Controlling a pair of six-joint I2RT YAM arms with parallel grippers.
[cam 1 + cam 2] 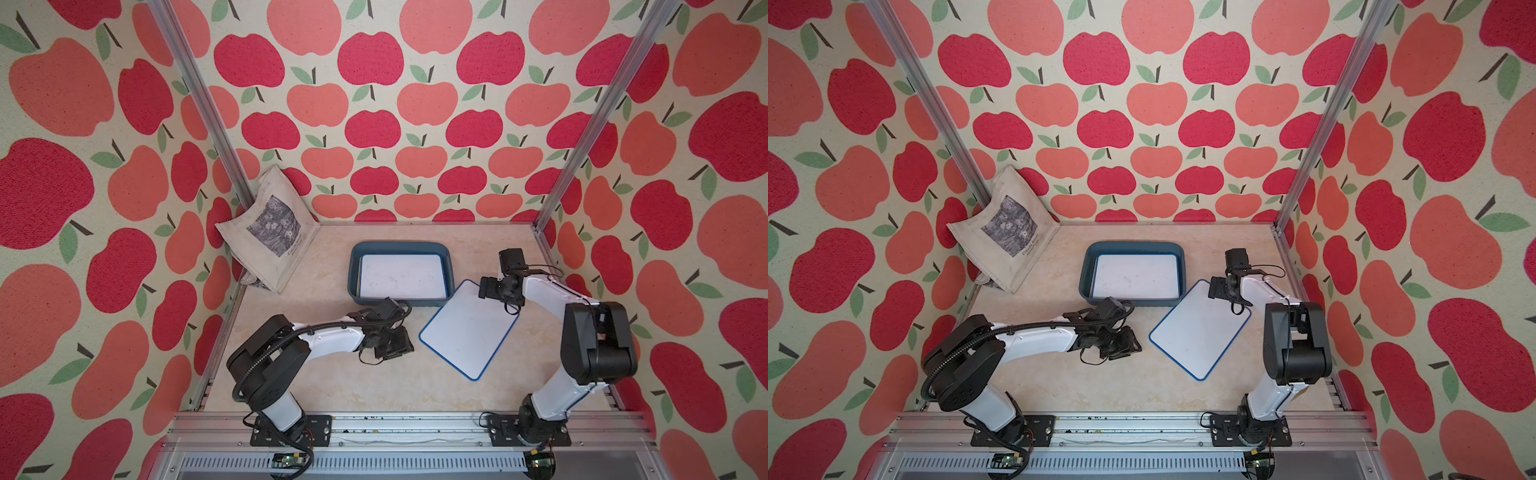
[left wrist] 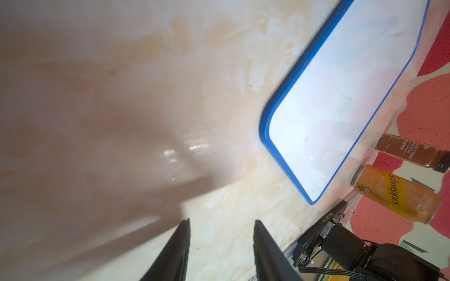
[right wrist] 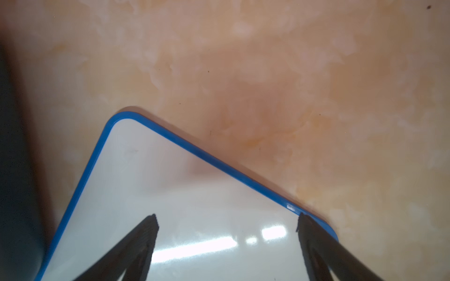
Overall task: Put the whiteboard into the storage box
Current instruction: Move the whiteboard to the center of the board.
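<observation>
A blue-framed whiteboard (image 1: 469, 328) (image 1: 1200, 328) lies flat and askew on the table, just right of the front of the dark teal storage box (image 1: 355, 270) (image 1: 1087, 270). Another whiteboard (image 1: 401, 275) lies inside the box. My right gripper (image 3: 227, 216) (image 1: 484, 289) hangs open over the askew whiteboard's (image 3: 170, 194) far corner, one fingertip (image 3: 302, 219) at the blue frame and nothing held. My left gripper (image 2: 222, 221) (image 1: 409, 347) is open over bare table, a short way left of the board (image 2: 341, 97).
A beige tote bag (image 1: 270, 232) leans in the far left corner. The box's dark wall (image 3: 14, 170) stands close to my right gripper. In the left wrist view an orange Schweppes can (image 2: 394, 194) and a brown bottle (image 2: 411, 153) stand by the right wall.
</observation>
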